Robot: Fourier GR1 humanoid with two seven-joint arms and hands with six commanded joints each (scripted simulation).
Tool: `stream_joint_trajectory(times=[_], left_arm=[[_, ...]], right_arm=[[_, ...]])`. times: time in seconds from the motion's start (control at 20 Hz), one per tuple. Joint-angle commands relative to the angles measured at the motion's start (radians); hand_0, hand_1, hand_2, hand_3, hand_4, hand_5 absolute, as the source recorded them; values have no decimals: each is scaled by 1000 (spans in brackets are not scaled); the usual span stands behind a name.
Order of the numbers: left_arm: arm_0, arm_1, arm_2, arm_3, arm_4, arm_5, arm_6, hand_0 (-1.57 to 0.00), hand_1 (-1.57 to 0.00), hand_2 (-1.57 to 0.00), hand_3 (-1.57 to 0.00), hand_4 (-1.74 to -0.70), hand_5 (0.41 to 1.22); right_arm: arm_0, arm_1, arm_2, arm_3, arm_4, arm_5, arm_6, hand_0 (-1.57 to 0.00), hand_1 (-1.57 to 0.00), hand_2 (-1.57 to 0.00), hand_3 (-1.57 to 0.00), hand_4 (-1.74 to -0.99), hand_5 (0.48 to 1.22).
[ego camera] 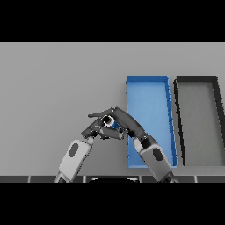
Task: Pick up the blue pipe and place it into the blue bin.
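Since the blue pipe (112, 123) showed only as a short stub with a dark open end between both hands, I judged it a rigid, light, smooth-walled cylinder, likely to roll or slip if pinched at the rim, so the safer hold was across the middle of its barrel with fingers and thumb on opposite sides. It sat just above or on the worktop (52, 79), at about 9 o'clock from the near half of the blue bin (149, 81), close to that bin's left wall but outside it. Right hand (127, 124) had fingers wrapped over the pipe from the 3 o'clock side, clamped on it as far as I could tell. Left hand (97, 130) was curled in at the pipe's 7 o'clock side, touching or nearly touching; whether it actually held anything I couldn't tell. Blue bin was long, shallow, open-topped, nothing visible inside. Black bin (196, 80) stood just beside it at 3 o'clock, also holding nothing visible.
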Motion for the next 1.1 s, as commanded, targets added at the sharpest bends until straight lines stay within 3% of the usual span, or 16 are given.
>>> stream_joint_trajectory(times=[0.0,0.15,0.2,0.25,0.4,0.45,0.6,0.7,0.75,0.85,0.95,1.05], left_arm=[[2,4,0,-2,-9,1,0,-1571,-1571,-1571,-1426,-1731,1221],[2,11,-3,-9,-59,28,-33,-1571,-1571,-1571,-1454,-1724,1221],[2,16,-4,-17,-81,37,-24,-1462,-1342,-1293,-1166,-1599,1221],[7,24,-4,-18,-78,8,-21,-1169,-1073,-1034,-933,-1475,1221],[0,39,4,-12,-96,-65,-21,-598,-549,-529,-477,-1206,1221],[-12,35,8,-6,-116,-67,-7,-478,-439,-423,-381,-1136,1132],[-1,34,18,-12,-116,-58,51,-244,-224,-216,-195,-1017,848],[13,35,21,-6,-107,-63,46,-156,-143,-138,-124,-980,704],[17,19,17,-9,-101,-60,84,-125,-114,-110,-99,-970,647],[21,16,22,-10,-97,-55,92,-79,-73,-70,-63,-968,567],[27,23,18,-16,-113,-46,93,-50,-46,-45,-40,-947,513],[22,22,20,-11,-123,-35,101,-32,-29,-28,-25,-928,484]], right_arm=[[11,2,6,-1,5,-7,-11,-1533,-1533,-1535,-1501,-1721,1160],[23,3,11,-2,24,-39,-55,-1551,-1551,-1552,-1535,-1731,1190],[18,1,17,-1,35,-46,-55,-1555,-1555,-1556,-1542,-1733,1196],[15,-6,15,-3,29,-46,-46,-1558,-1558,-1559,-1548,-1734,1201],[10,3,19,-7,19,-62,-2,-1565,-1565,-1565,-1559,-1738,1211],[1,10,20,0,27,-71,20,-1566,-1566,-1566,-1562,-1738,1213],[3,4,33,-6,51,-81,-7,-1568,-1568,-1569,-1566,-1740,1217],[17,-9,34,-23,52,-83,-26,-1569,-1569,-1569,-1568,-1740,1218],[7,-8,28,-11,47,-81,-20,-1570,-1570,-1570,-1569,-1740,1219],[18,-1,31,-12,29,-82,-25,-1570,-1570,-1570,-1569,-1741,1220],[10,10,21,2,20,-94,-35,-1570,-1570,-1570,-1570,-1741,1220],[-4,31,-5,-18,-51,-97,-15,-1571,-1571,-1571,-1570,-1741,1220]])
